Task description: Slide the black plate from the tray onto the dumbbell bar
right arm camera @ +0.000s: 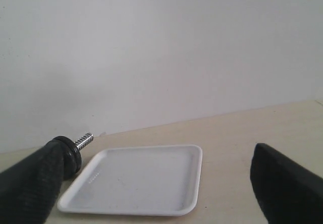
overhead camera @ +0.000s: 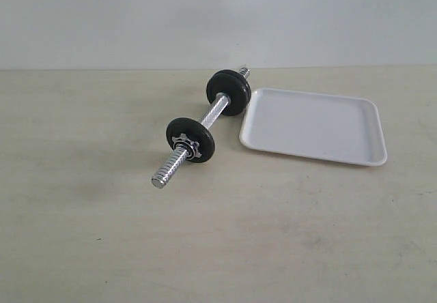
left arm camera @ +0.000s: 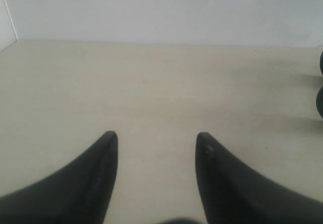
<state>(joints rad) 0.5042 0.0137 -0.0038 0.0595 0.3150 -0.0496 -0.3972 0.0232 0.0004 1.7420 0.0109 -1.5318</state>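
The dumbbell bar (overhead camera: pixel 217 109) lies on the table left of the tray (overhead camera: pixel 314 125). Two black plates sit on it: one (overhead camera: pixel 190 140) near the front threaded end, with a chrome star nut against it, and one (overhead camera: pixel 229 92) near the far end, close to the tray's corner. Nothing lies in the white tray (right arm camera: pixel 136 178). My right gripper (right arm camera: pixel 159 151) is open, facing the tray, with the far plate (right arm camera: pixel 73 158) and the bar's threaded tip (right arm camera: pixel 85 140) beside one finger. My left gripper (left arm camera: pixel 156 134) is open over bare table. Neither gripper appears in the exterior view.
The pale tabletop (overhead camera: pixel 102 235) runs back to a white wall (overhead camera: pixel 205 16). Two dark plate edges (left arm camera: pixel 320 100) show at the border of the left wrist view.
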